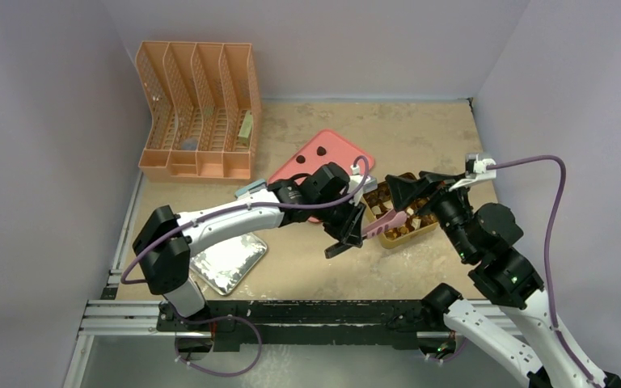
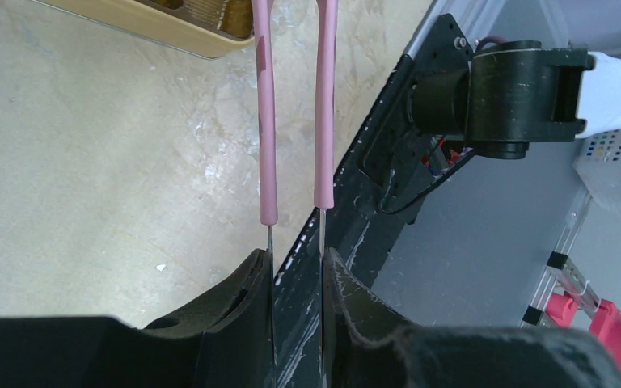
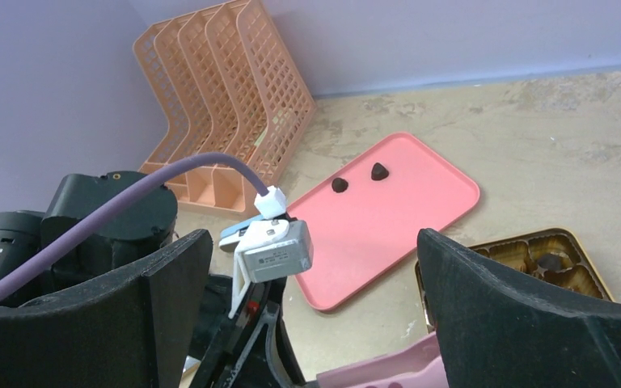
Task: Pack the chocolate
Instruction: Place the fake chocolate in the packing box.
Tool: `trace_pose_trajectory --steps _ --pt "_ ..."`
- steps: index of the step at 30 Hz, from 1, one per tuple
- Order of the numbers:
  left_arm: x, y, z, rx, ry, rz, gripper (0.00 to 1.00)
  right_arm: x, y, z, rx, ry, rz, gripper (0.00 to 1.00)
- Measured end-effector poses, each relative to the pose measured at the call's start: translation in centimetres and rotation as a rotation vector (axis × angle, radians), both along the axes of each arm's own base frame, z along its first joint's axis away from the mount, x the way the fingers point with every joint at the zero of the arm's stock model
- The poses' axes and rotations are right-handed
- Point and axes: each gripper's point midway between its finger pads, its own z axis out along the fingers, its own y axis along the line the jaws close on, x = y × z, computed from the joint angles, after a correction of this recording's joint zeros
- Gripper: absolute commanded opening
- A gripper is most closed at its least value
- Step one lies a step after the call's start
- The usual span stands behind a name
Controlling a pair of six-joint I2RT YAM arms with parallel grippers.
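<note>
Left gripper [image 2: 295, 260]: part-closed on tongs [image 2: 323, 121], tips at box [image 2: 170, 32]; best to squeeze evenly, centre over a free cell. Two chocolates [image 3: 340, 185] lie on tray [image 3: 404, 202]

Mid-table, my left gripper [image 1: 346, 230] clamps pink tongs [image 1: 382, 221], their tips over the gold box [image 1: 394, 240] of chocolate [image 1: 378, 196]. My right gripper [image 1: 422, 187] hangs above the same box, jaws spread wide. Behind, two dark pieces [image 1: 321, 151] lie on the pink tray [image 1: 344, 153]. An orange file rack [image 1: 198, 109] stands far left, and a foil tray [image 1: 228, 260] lies near my left base.
</note>
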Motion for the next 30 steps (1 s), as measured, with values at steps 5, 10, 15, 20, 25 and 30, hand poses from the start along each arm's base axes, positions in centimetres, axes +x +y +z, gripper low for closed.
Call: trace_pose_trajectory --steps 5,10,15,20,25,30 --pt "-0.8 -0.7 -0.1 -0.013 0.003 -0.026 0.26 -0.2 -0.2 0.0 0.001 -0.002 -0.002 0.99" --pt "-0.7 -1.1 -1.6 0.008 0.021 -0.023 0.27 -0.3 -0.6 0.3 0.009 -0.012 -0.017 0.99" --pt "-0.6 -1.3 -3.5 0.044 0.043 -0.023 0.29 -0.4 -0.7 0.4 0.01 -0.013 -0.018 0.99" --pt "-0.7 -1.3 -4.3 0.065 0.052 -0.024 0.32 -0.4 -0.7 0.4 0.01 -0.014 -0.018 0.99" --pt "-0.7 -1.2 -4.8 0.078 0.053 -0.024 0.34 -0.4 -0.7 0.4 0.011 -0.015 -0.019 0.99" --pt "-0.6 -1.1 -5.4 0.093 0.054 -0.024 0.34 -0.4 -0.7 0.4 0.011 -0.015 -0.019 0.99"
